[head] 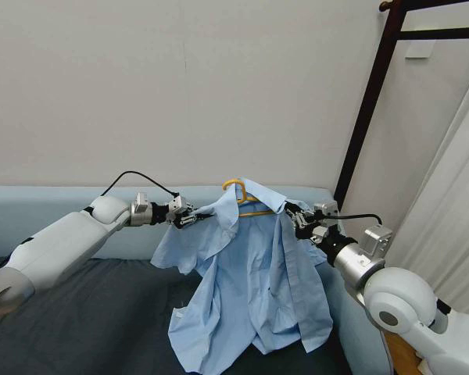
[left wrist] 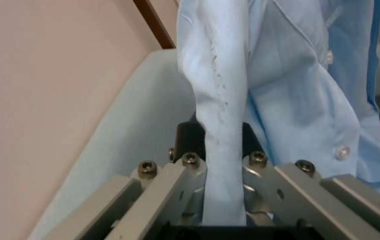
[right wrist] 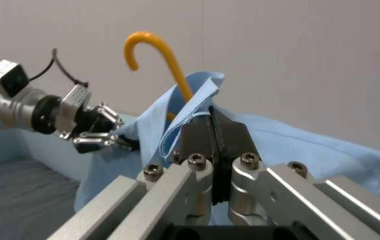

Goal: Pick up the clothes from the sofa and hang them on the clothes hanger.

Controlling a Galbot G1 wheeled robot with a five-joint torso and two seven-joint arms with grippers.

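A light blue shirt (head: 258, 281) hangs on a yellow hanger (head: 234, 186), held up in the air above the sofa between my two grippers. My left gripper (head: 191, 217) is shut on a fold of the shirt's left shoulder; the left wrist view shows the fabric (left wrist: 297, 100) pinched between its fingers (left wrist: 188, 142). At the other shoulder my right gripper (head: 294, 212) is shut on the shirt's edge (right wrist: 193, 107) just below the hanger's hook (right wrist: 153, 47). The shirt's tails drape down to the seat.
The sofa has a pale blue backrest (head: 31, 207) and a dark grey seat (head: 102, 312). A dark wooden clothes rack (head: 369, 109) stands at the right against the wall, with a white curtain (head: 453, 195) beside it. My left gripper (right wrist: 100, 135) also appears in the right wrist view.
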